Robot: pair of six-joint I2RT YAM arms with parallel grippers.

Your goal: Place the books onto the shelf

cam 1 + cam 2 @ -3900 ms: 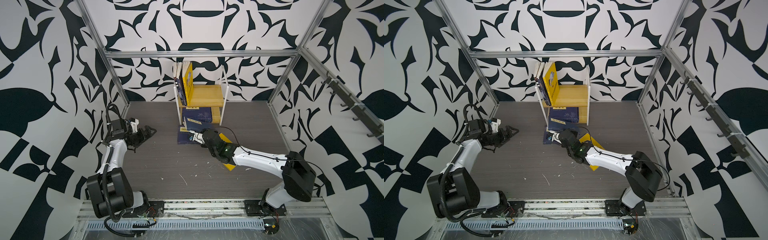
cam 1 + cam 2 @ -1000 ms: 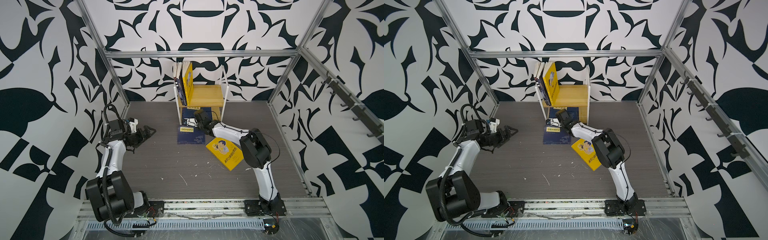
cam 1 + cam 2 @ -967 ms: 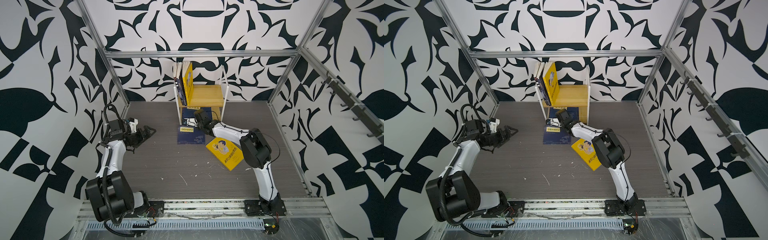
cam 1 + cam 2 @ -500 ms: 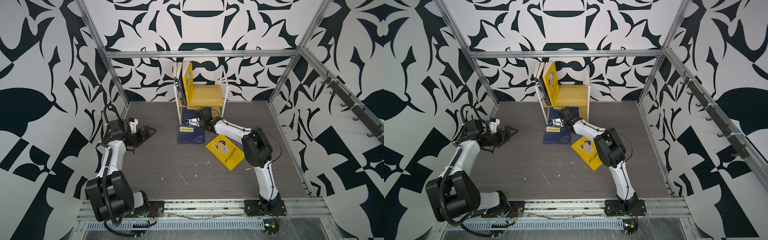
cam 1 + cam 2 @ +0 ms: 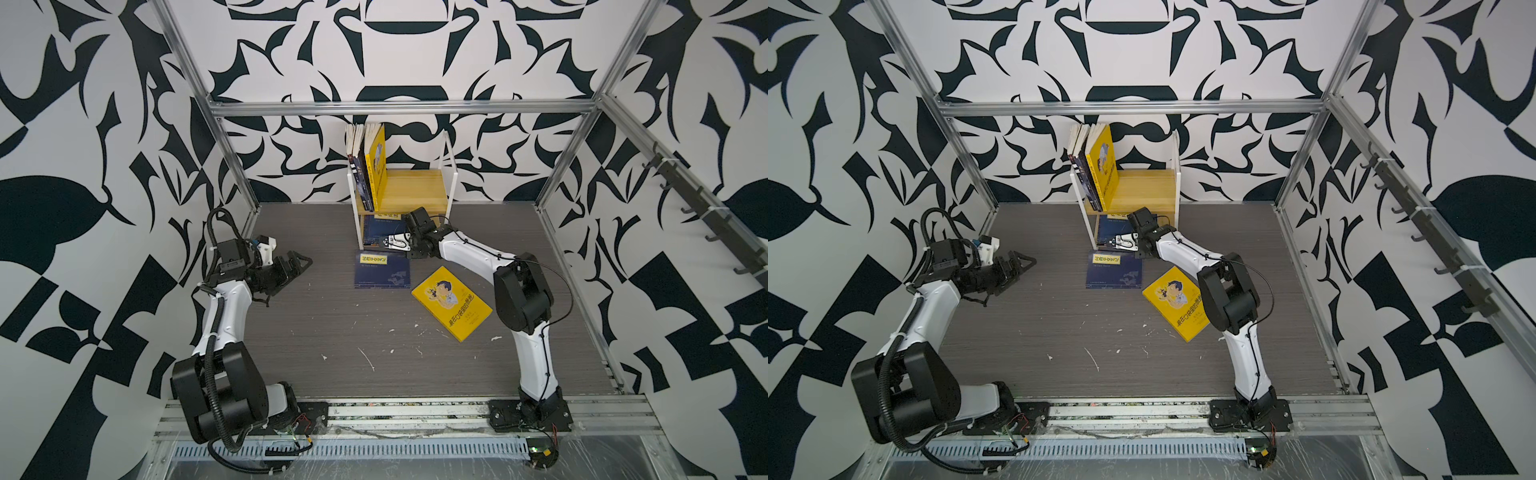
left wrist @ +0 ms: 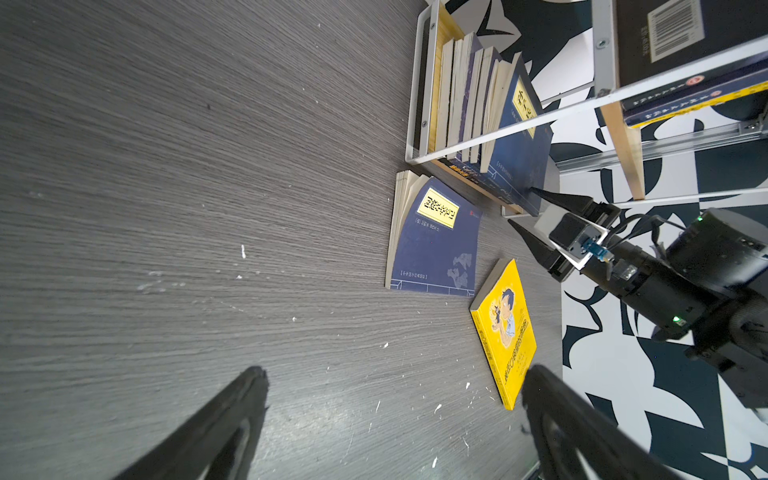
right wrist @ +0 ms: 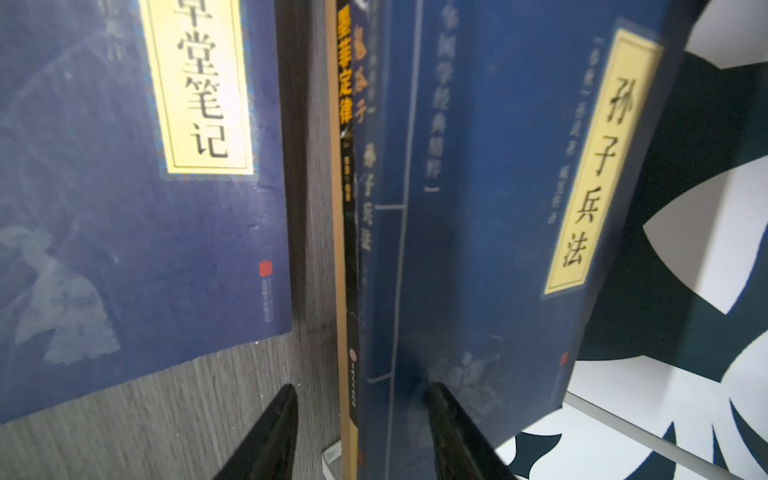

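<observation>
The shelf stands at the back wall. Several books lean on its top board, and more stand in the lower tier. My right gripper is at the lower tier, half open, its fingers on either side of the spines of a standing navy book and its neighbour. A navy book and a yellow book lie flat on the table. My left gripper hovers open and empty at the left.
Patterned walls and an aluminium frame close in the table on three sides. The right forearm stretches over the table between the shelf and the yellow book. White specks dot the dark wood tabletop.
Since the earliest frames my right gripper went from the books on the table to the shelf's lower tier. Its jaws are now closing. The left arm stayed still.
</observation>
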